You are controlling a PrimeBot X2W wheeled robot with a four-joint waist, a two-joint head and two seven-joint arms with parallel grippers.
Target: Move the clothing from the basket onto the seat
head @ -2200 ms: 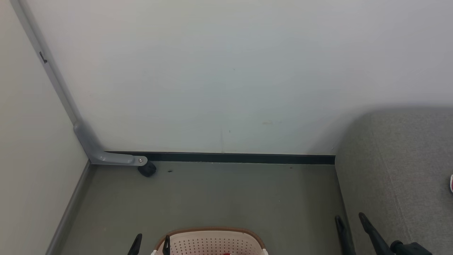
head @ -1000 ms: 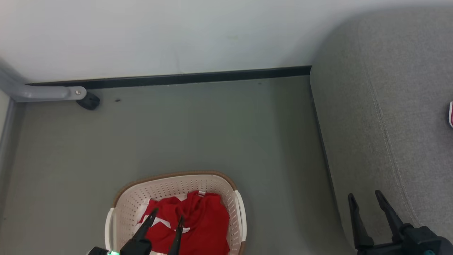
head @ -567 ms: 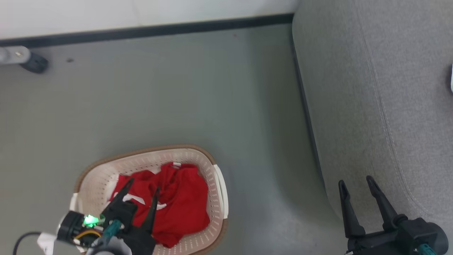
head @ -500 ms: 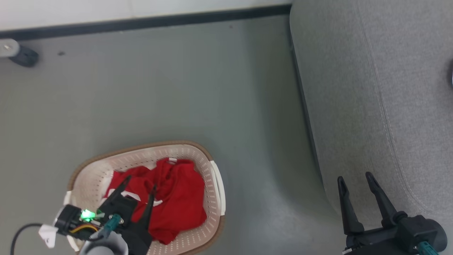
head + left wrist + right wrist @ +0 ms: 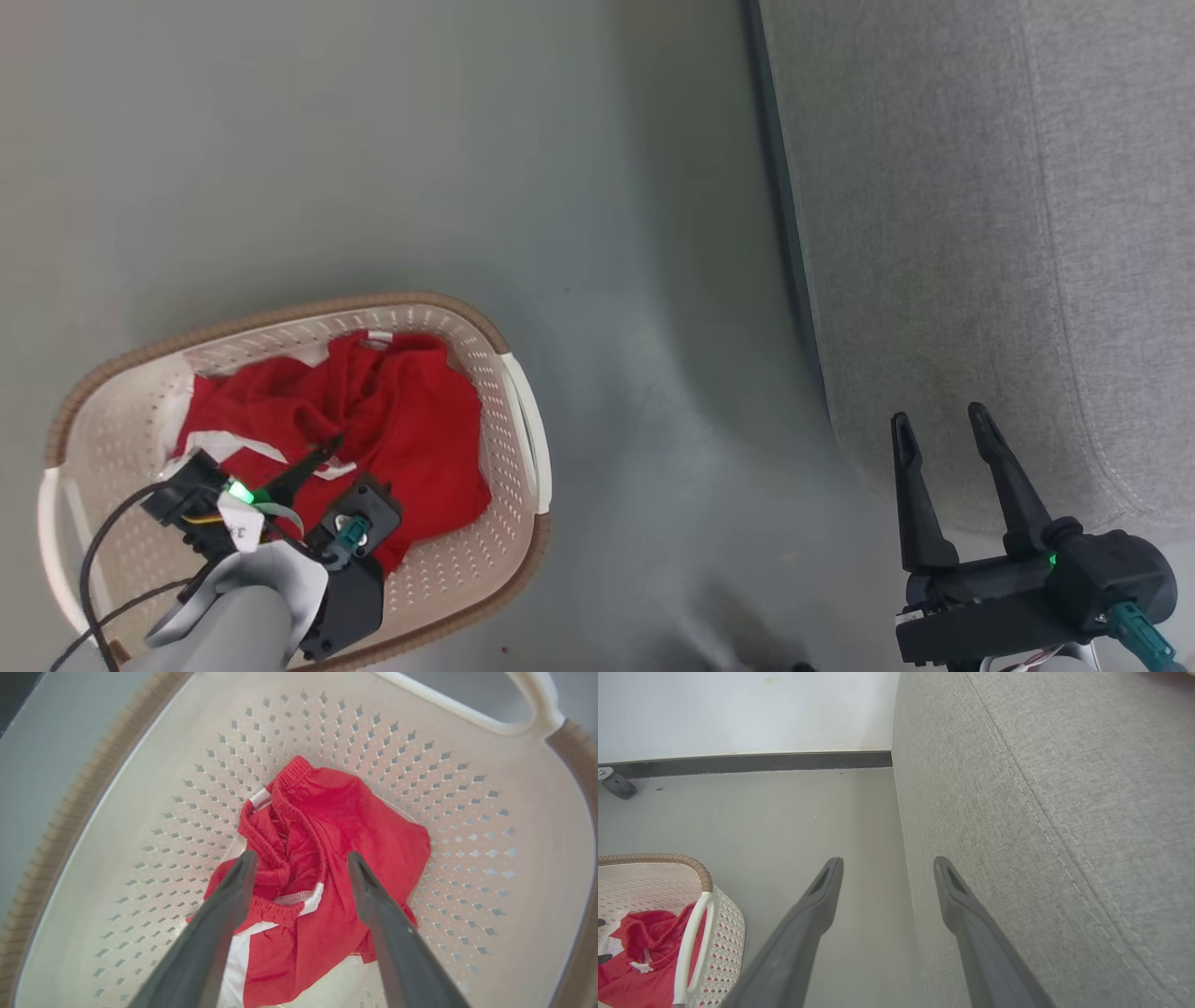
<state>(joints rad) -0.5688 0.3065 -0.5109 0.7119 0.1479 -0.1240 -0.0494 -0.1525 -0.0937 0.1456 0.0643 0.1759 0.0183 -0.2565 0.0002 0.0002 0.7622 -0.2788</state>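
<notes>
The clothing lies as a crumpled red heap with white stripes in the cream basket on the floor at lower left. My left gripper points down into the basket. In the left wrist view it stands open just above the clothing, its fingers either side of an elastic waistband, with the basket wall behind. My right gripper is open and holds nothing by the front edge of the grey seat. From the right wrist, the right gripper straddles the seat edge.
Grey floor separates the basket from the seat. The right wrist view shows the basket at lower left with the clothing in it, a dark baseboard under a white wall, and a caster wheel at far left.
The head camera has tilted down, so the wall has left the picture. My left gripper has dropped lower into the basket, closer to the clothing. The right gripper stays by the seat.
</notes>
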